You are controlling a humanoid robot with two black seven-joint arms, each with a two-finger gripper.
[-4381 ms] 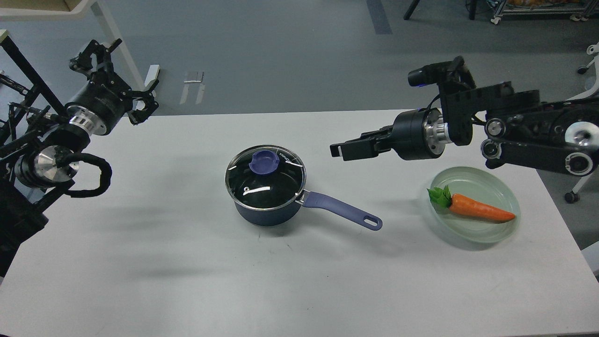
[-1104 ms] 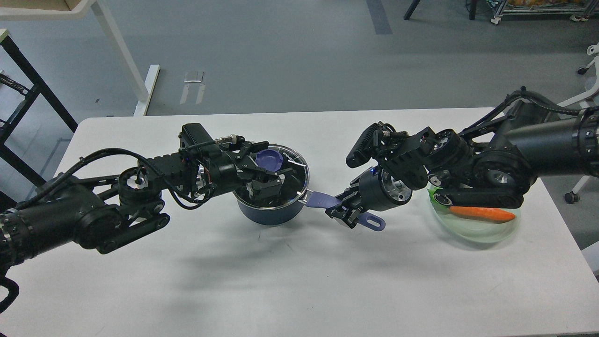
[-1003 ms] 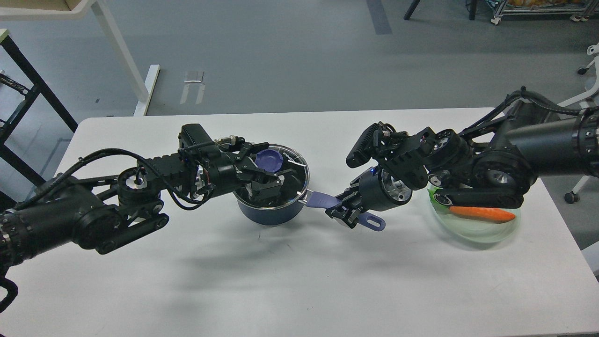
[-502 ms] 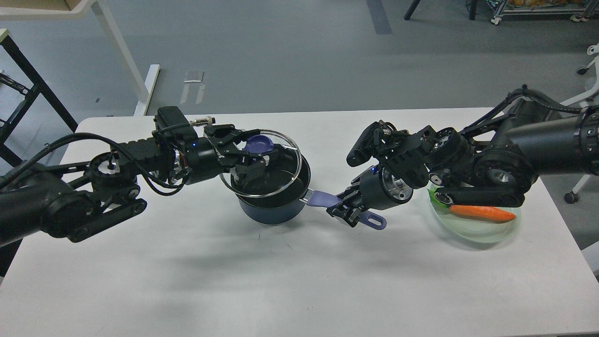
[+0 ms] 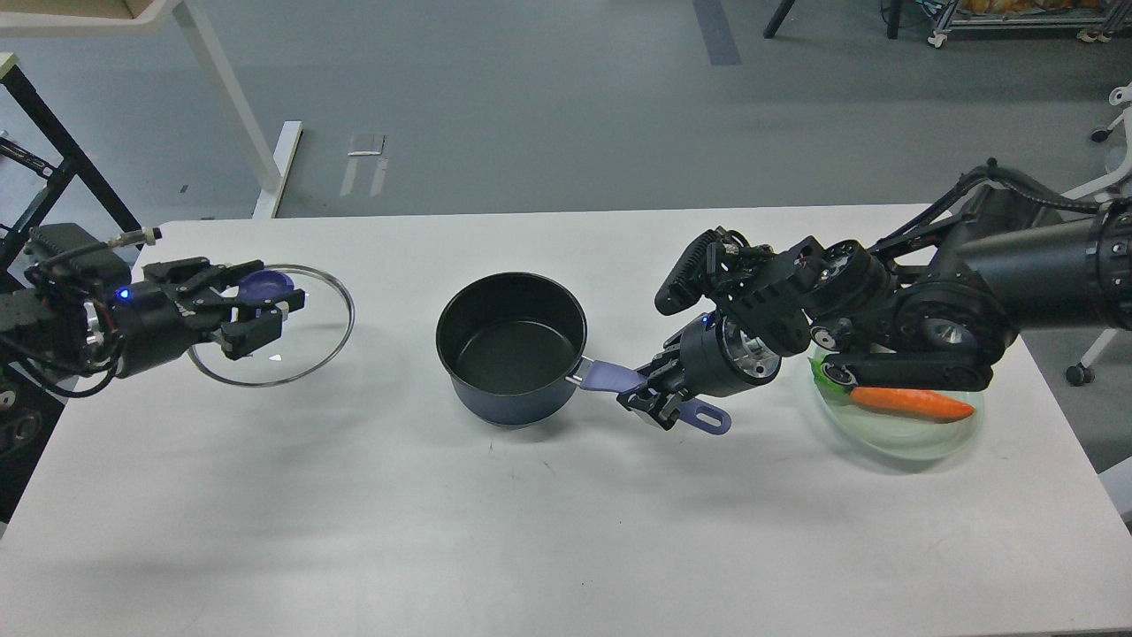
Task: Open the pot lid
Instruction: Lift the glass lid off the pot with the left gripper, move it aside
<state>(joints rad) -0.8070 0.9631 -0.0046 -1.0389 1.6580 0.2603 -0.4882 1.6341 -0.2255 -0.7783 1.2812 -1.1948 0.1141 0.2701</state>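
Observation:
A dark blue pot point(image 5: 511, 347) stands open on the white table point(image 5: 548, 531), its black inside empty. Its purple handle point(image 5: 610, 379) points right. My right gripper point(image 5: 653, 400) is shut on that handle. My left gripper point(image 5: 262, 305) is shut on the purple knob point(image 5: 270, 284) of the glass lid point(image 5: 301, 332) and holds the lid above the table's left part, well left of the pot.
A pale green plate point(image 5: 920, 442) with an orange carrot point(image 5: 911, 402) lies at the right, partly under my right arm. A white table leg and dark frame stand on the floor at the far left.
My left gripper lifted the lid off the pot and carried it far to the left. My right gripper has taken hold of the pot handle.

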